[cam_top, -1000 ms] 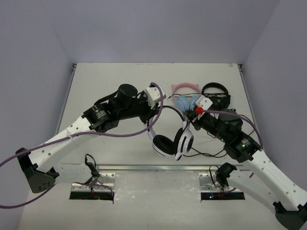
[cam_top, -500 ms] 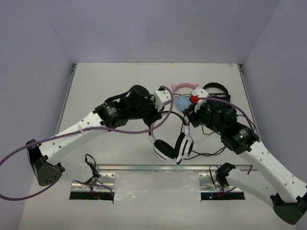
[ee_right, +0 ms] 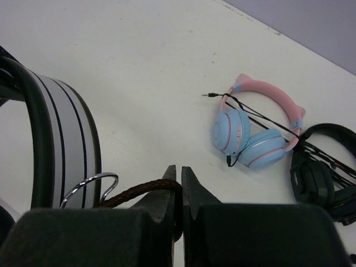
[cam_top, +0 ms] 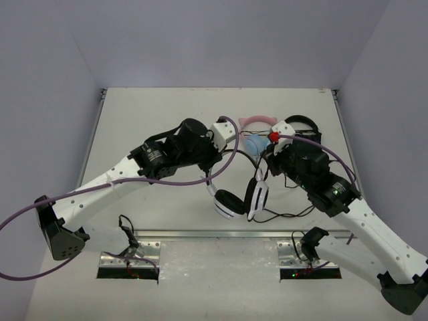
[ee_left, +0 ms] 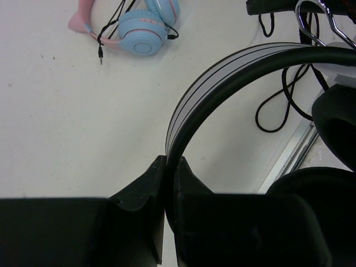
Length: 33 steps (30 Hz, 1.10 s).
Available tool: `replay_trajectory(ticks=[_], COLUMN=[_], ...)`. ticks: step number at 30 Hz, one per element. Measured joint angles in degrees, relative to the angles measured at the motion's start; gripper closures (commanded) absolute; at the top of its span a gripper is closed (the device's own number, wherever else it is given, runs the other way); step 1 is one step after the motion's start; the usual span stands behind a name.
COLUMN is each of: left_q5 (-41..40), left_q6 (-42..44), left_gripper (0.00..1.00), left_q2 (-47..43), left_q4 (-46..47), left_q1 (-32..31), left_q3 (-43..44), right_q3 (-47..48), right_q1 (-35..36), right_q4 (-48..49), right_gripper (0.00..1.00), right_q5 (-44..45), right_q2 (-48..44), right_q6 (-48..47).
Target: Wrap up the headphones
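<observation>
The white headphones (cam_top: 231,202) with black ear cushions hang in the middle, lifted by the headband. My left gripper (cam_top: 217,159) is shut on the black-and-white headband (ee_left: 222,72); in the left wrist view the jaws (ee_left: 171,164) pinch its edge. My right gripper (cam_top: 265,164) sits just right of the headband, shut on the dark braided cable (ee_right: 139,192); its jaws (ee_right: 179,169) grip it beside a metal hinge wire. The headband (ee_right: 61,128) shows at the left of the right wrist view. The loose cable (cam_top: 289,214) loops on the table near the right ear cup.
Pink-and-blue cat-ear headphones (cam_top: 257,132) and all-black headphones (cam_top: 301,130) lie behind my right gripper; both also show in the right wrist view (ee_right: 245,136) (ee_right: 322,172). A metal rail (cam_top: 214,234) runs along the near table edge. Walls enclose the table.
My left gripper moved down a little with the headband and my right gripper moved a little sideways close to it. The ear cups shifted slightly. Little differs over the last half second.
</observation>
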Motion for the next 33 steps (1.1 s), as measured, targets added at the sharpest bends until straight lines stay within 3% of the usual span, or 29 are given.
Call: replay_trajectory(ticks=[12, 33], left_q5=[-1.16, 5.35], left_q6=[-2.21, -1.62], left_gripper=[1.0, 1.0], left_q2=[-7.08, -1.92], left_q4=[1.31, -0.76], left_q1=[0.0, 0.02], left_q3=[-0.02, -0.68], right_q3=[-2.62, 3.28], right_q1=[0.04, -0.11], right_q4=[5.49, 2.4], right_gripper=[0.99, 0.99], right_q5=[-6.62, -7.61], right_q2=[-0.15, 4.96], right_q6=[1.66, -6.05])
